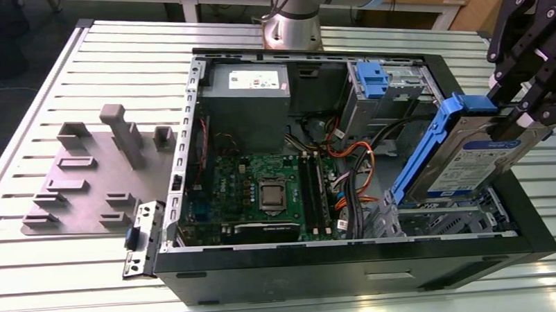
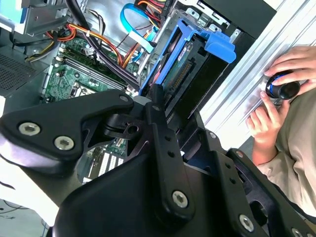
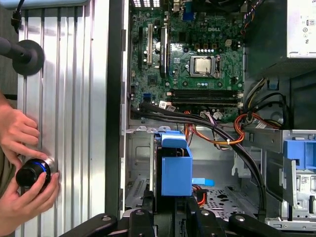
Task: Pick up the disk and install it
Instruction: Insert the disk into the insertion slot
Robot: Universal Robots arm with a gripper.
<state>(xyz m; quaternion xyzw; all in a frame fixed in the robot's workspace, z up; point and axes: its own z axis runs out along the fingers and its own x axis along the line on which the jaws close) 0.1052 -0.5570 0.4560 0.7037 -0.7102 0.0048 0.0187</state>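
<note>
- The gripper (image 1: pixel 525 119), black, stands at the exterior view's right. It is closed onto the upper end of the disk (image 1: pixel 472 159), with a finger on either side.
- The disk is a flat silver drive in a blue plastic frame. It is held clear of the table (image 1: pixel 61 288) and tilted, with its lower end over the drive bay in the near right corner of the open computer case (image 1: pixel 356 268).
- A blue-and-white label covers the disk's face. Its print is too small to make out.
- In the first wrist view the disk (image 3: pixel 175 170) shows end-on, blue frame towards the camera, over the bay's perforated metal floor.
- Inside the case lie a green motherboard (image 1: pixel 260 191) and a grey power supply box (image 1: pixel 248 94). The box carries a white label with unreadable print.
- A blue-handled caddy (image 1: pixel 372 80) sits fixed in the case's upper right.
- A grey fixture plate (image 1: pixel 84 180) with upright blocks rests on the slatted metal table at the exterior view's left.
- In the first wrist view, one hand (image 3: pixel 17 133) and another hand (image 3: pixel 27 202) of a person hold a black knob (image 3: pixel 32 173) with a blue ring against the table, beside the case.
</note>
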